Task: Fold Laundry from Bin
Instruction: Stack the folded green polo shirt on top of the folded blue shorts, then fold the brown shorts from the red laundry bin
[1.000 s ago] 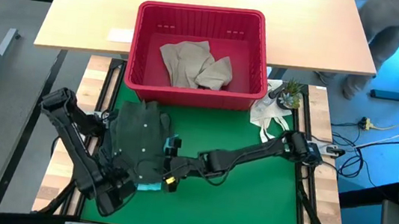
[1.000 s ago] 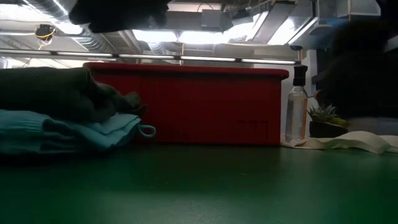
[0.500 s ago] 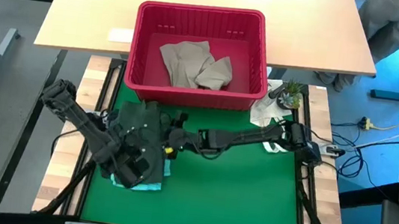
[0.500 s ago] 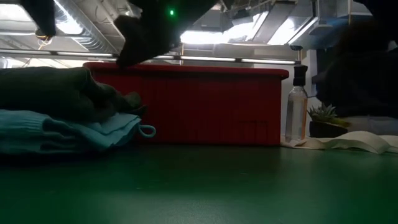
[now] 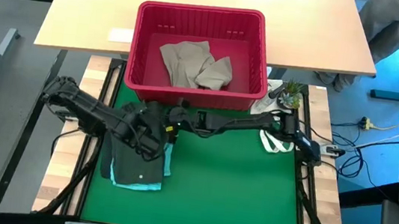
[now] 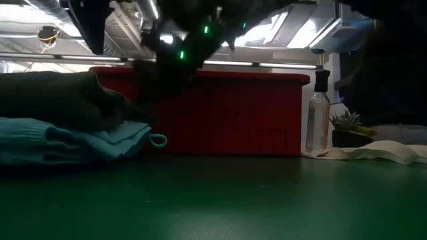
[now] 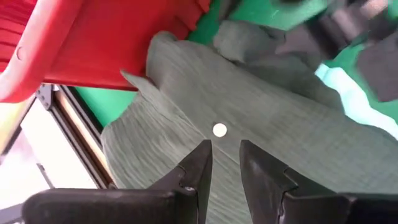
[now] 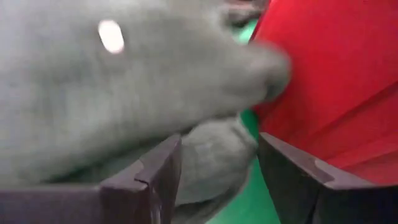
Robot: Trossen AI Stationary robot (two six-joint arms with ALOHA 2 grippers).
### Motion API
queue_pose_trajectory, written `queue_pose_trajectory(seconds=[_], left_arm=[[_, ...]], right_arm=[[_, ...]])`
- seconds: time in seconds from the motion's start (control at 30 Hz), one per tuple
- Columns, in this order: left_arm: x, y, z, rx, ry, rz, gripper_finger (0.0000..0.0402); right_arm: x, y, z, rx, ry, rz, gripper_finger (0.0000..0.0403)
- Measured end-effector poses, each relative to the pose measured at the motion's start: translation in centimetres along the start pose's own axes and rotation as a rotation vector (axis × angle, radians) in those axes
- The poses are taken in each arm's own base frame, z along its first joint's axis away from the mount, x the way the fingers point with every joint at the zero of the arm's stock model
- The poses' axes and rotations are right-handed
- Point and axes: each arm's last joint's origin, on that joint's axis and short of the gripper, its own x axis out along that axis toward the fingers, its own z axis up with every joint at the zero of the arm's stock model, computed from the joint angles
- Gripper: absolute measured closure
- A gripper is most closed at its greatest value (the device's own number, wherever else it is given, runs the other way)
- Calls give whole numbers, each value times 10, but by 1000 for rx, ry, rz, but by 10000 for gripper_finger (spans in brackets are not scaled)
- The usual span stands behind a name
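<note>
Both arms are over the dark olive garment (image 5: pixel 134 154), which lies on top of the folded teal one (image 5: pixel 153 184), on the mat just in front of the bin (image 5: pixel 194 89). Left gripper (image 7: pixel 225 155): fingers narrow, a small gap, most likely pinching a fold of the olive cloth by a white button (image 7: pixel 219 130). Right gripper (image 8: pixel 217 155): fingers wide apart, bunched olive cloth right ahead of them, bin wall close beside; not clamped on anything as far as I can see. Looks like the smoothing/squaring stage of this fold, w/ the garment's far edge still rumpled near the bin. To do it well, I'd say: the right one should take the bunched edge low, pinch only the top layer, and pull it clear of the bin wall so it doesn't snag; the left pins the flat part so the teal piece underneath doesn't slide. Beige-tan garment (image 5: pixel 194 64) waits in the bin, so more to go. Surface is a green mat (image 5: pixel 235 199), w/ a light wood table (image 5: pixel 98 10) behind the bin. Past the right gripper: a white cloth bag (image 5: pixel 270 120), a small potted plant (image 5: pixel 289 94) and a bottle (image 6: pixel 319 120). Bright ceiling lights overhead.
</note>
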Motion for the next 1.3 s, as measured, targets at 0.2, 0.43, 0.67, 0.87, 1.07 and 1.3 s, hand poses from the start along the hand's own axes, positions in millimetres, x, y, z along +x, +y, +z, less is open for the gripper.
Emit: queue_pose_trajectory(seconds=[0.2, 0.43, 0.67, 0.87, 1.07, 1.3], left_arm=[[2, 2, 3, 14, 11, 6, 324], [1, 1, 3, 15, -41, 25, 324], [-10, 5, -6, 7, -94, -7, 324], [-24, 13, -16, -49, -129, -74, 324], [-30, 10, -23, -29, -149, -112, 324], [-31, 6, -23, -45, -197, -132, 324]], right_arm=[[19, 3, -18, -9, 54, 11, 194], [-9, -6, 5, 0, 4, 29, 194], [-77, -26, 42, -78, -23, 81, 194], [-127, -48, 69, -174, -119, -98, 194], [-150, -88, 78, -178, -135, -247, 194], [-146, -177, 65, -40, -100, -375, 194]])
